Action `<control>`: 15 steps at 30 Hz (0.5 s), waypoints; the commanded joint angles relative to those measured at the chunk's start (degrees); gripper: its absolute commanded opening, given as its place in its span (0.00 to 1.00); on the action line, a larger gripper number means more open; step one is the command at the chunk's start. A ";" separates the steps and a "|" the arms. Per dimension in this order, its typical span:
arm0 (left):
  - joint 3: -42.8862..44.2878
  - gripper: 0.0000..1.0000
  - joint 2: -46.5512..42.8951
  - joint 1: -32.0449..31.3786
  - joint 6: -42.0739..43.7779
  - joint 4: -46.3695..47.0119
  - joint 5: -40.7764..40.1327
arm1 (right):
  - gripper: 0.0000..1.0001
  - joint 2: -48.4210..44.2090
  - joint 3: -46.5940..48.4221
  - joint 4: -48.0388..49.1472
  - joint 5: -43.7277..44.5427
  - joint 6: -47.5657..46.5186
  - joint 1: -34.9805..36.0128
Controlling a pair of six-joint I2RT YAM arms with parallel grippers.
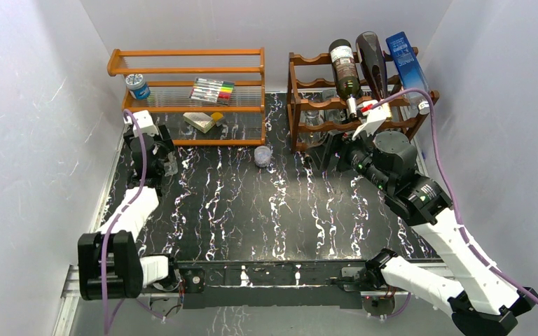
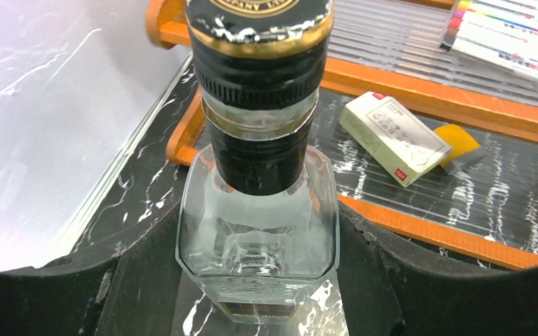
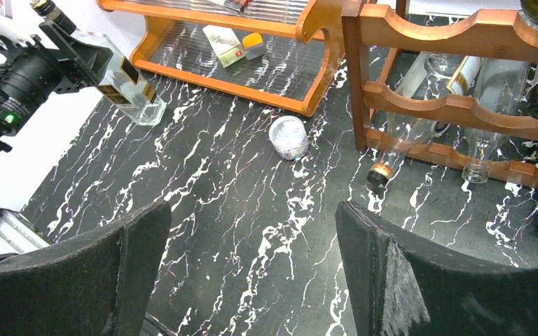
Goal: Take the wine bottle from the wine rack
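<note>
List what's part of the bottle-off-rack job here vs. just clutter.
Job: wine rack; dark wine bottles in it; right gripper, open in front of it; left gripper, shut on a clear bottle.
Clutter: orange shelf; marker set; round tin; white box; small jar on the table; blue box on the rack.

Top external: high at the near edge, whole table (image 1: 252,210) below.
Left wrist: tight on a clear bottle (image 2: 258,238), orange shelf (image 2: 406,87) beyond.
Right wrist: farther back, same bottle and shelf, wine rack (image 3: 455,106) on the right.
</note>
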 commanded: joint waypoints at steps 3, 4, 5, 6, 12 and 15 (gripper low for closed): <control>1.92 0.28 4.28 3.55 1.03 20.66 7.94 | 0.98 0.09 0.33 1.46 1.39 -1.28 -0.07; 1.68 0.28 5.03 4.13 0.81 21.38 8.53 | 0.98 0.34 0.46 1.57 1.36 -1.37 0.00; 1.43 0.28 5.64 4.66 0.95 22.38 9.65 | 0.98 0.58 0.66 1.58 1.29 -1.42 0.02; 1.38 0.28 6.20 4.83 1.58 22.61 11.00 | 0.98 0.95 0.89 1.48 1.07 -1.36 0.03; 2.32 0.31 7.92 4.94 3.16 21.47 15.30 | 0.98 2.63 1.93 1.46 0.22 -1.39 -0.03; 2.18 0.40 7.59 4.94 2.41 19.74 13.43 | 0.98 3.06 2.71 1.30 -0.33 -1.24 -0.04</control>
